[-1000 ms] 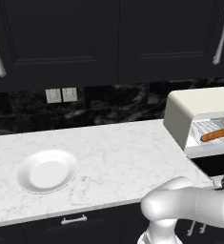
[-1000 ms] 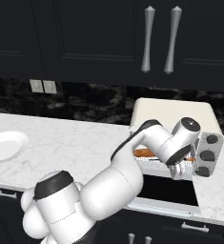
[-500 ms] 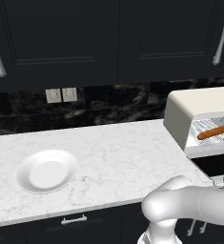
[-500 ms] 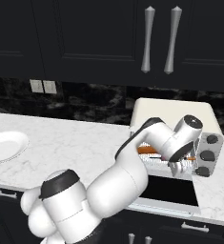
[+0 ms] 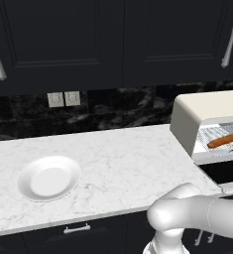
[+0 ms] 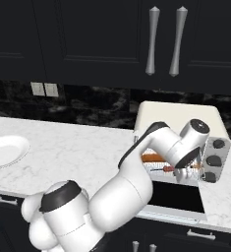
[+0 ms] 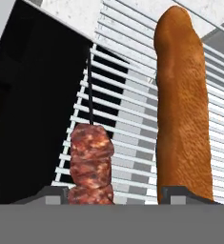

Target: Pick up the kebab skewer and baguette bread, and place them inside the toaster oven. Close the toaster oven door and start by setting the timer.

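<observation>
While the jaws stand parted, one kebab skewer (image 7: 91, 162), one baguette bread (image 7: 182, 105), on one wire rack (image 7: 132, 119).

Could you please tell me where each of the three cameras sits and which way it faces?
Left base view: behind the arm's left, facing the counter, white plate and toaster oven; arm at lower right.
Right base view: behind its right, facing the same oven; arm at lower left.
Hand view: on the hand, facing the wire rack, beside the baguette bread and kebab skewer.

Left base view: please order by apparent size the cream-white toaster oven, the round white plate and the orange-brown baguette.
1. Cream-white boxy toaster oven, cut by the frame edge
2. Round white plate, nearly as large
3. Orange-brown baguette, clearly smallest
</observation>
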